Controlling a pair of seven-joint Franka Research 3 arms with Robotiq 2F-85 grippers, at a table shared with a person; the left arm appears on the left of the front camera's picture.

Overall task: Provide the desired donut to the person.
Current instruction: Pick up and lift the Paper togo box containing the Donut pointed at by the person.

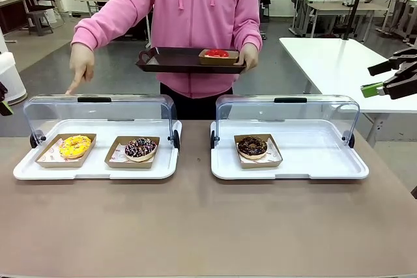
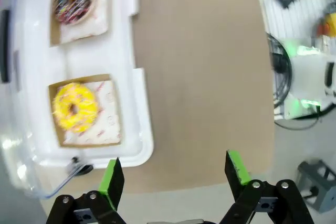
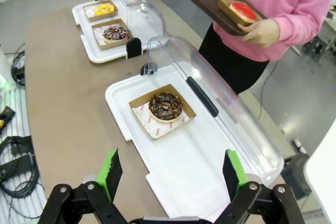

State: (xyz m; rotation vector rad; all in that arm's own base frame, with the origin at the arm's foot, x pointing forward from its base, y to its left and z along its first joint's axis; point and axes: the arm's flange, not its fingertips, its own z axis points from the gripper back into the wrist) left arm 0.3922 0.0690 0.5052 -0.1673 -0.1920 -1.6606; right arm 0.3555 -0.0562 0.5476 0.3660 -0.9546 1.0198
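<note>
While the person (image 1: 195, 24) points one hand (image 1: 81, 66) down just behind the left tray (image 1: 98, 172), the yellow donut (image 1: 75, 146) sits in that tray, nearest the pointing finger, with a sprinkled chocolate donut (image 1: 141, 148) beside it. The left gripper (image 2: 173, 174) hovers off the tray's edge, jaws wide and empty. The right gripper (image 3: 171, 167) is well away from the tray, jaws wide and empty.

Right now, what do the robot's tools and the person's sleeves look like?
The left tool and right tool match: black linked two-finger frames with round pivot bolts and bright green pads on the fingertips. The person wears a pink drawstring hoodie with long, loose sleeves.
</note>
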